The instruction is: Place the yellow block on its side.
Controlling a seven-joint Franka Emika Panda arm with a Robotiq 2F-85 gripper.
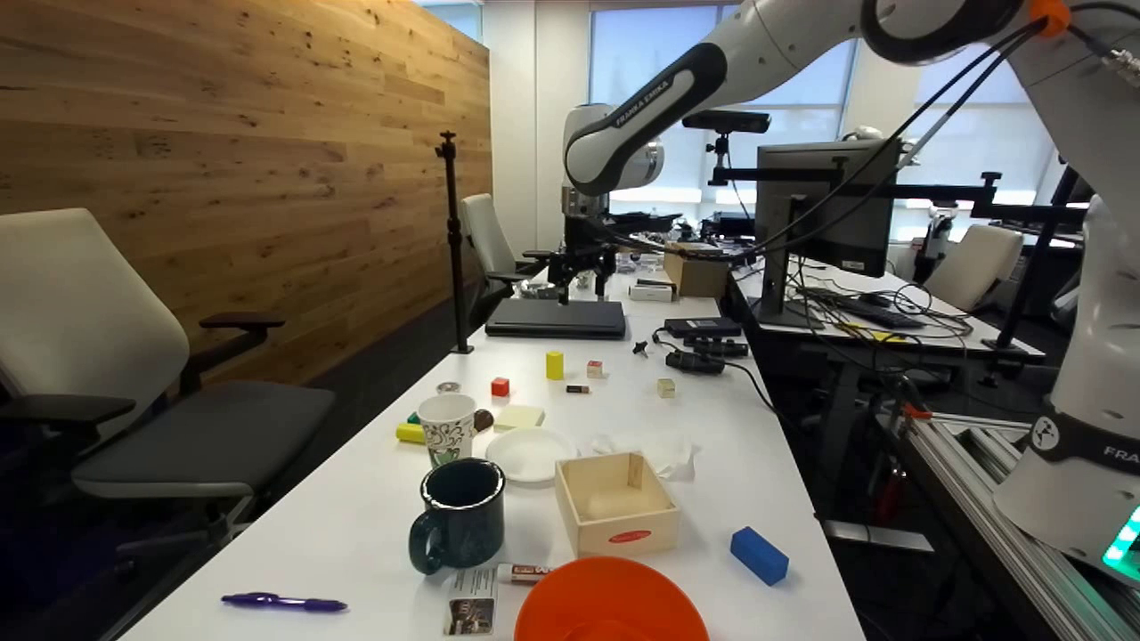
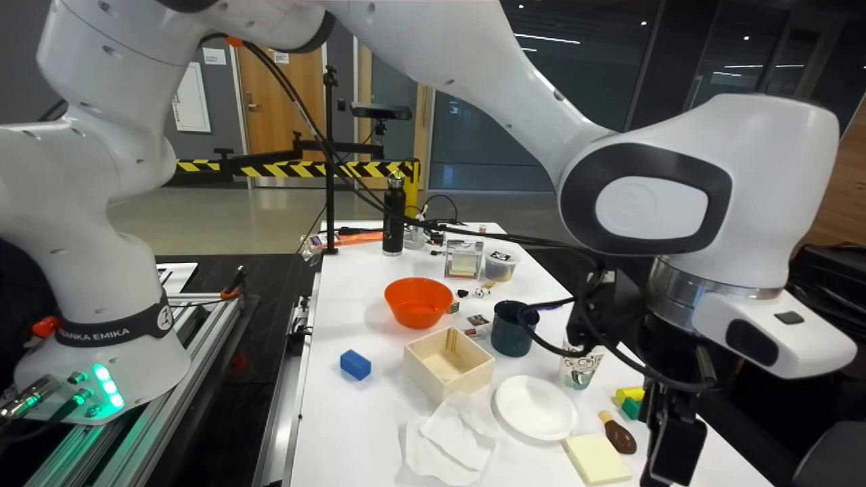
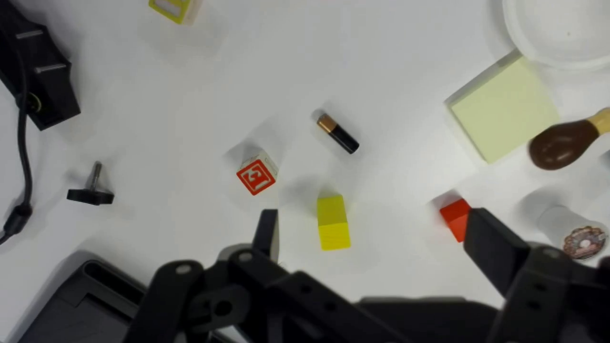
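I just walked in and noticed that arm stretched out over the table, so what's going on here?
A robot arm extends over the table, and its gripper is open and holds nothing. The yellow block that it seems meant to lay on its side stands upright, apart from the gripper, with a battery and a red block near it. So the job isn't done yet; grasping the block is probably next.
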